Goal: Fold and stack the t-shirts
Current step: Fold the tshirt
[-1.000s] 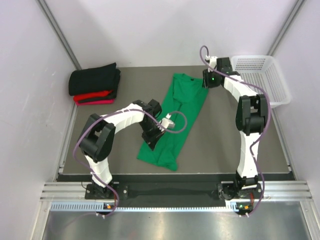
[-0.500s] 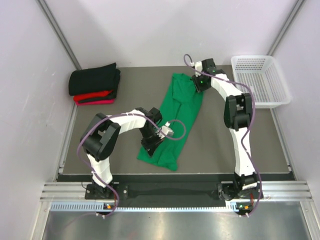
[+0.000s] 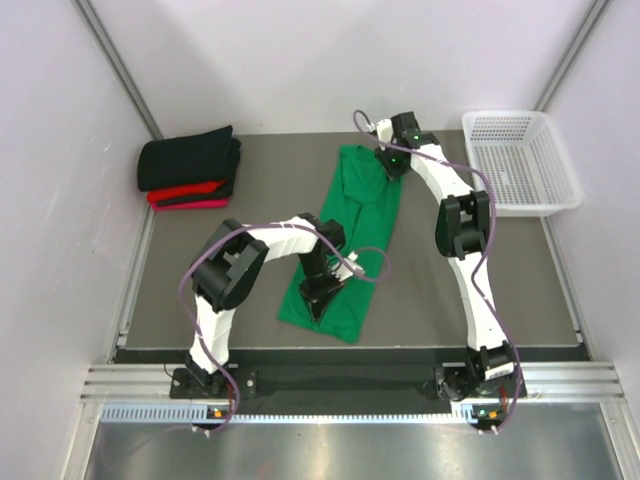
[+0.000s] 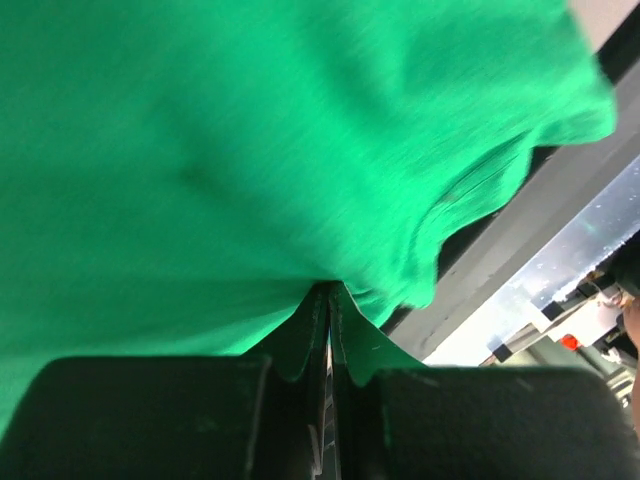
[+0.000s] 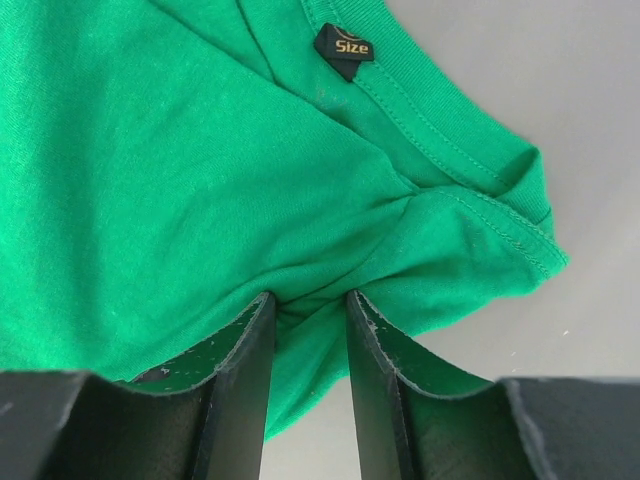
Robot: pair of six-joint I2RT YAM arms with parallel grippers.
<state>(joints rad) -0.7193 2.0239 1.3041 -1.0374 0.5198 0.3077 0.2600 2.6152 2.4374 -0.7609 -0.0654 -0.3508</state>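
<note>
Left gripper is shut and empty on the green t-shirt. In the left wrist view the gripper has its two jaws pressed together, with no cloth between them. The tips are at the near, lower part of the garment.

Right gripper sits at the far end of the same garment, beside the collar. In the right wrist view the gripper has its jaws parted, with a raised ridge of green cloth between them. Creases in the cloth run toward the gap. Whether the jaws clamp this ridge or only straddle it cannot be told.

A black size label shows inside the collar, just beyond the jaws.

The green t-shirt lies on the bench as a long, narrow strip. It runs from the far centre toward the near edge, tilted to the left.

At the far left corner of the bench, the black t-shirt lies folded on top of the red t-shirt, well apart from the green one.

A white mesh basket stands at the far right corner.
</note>
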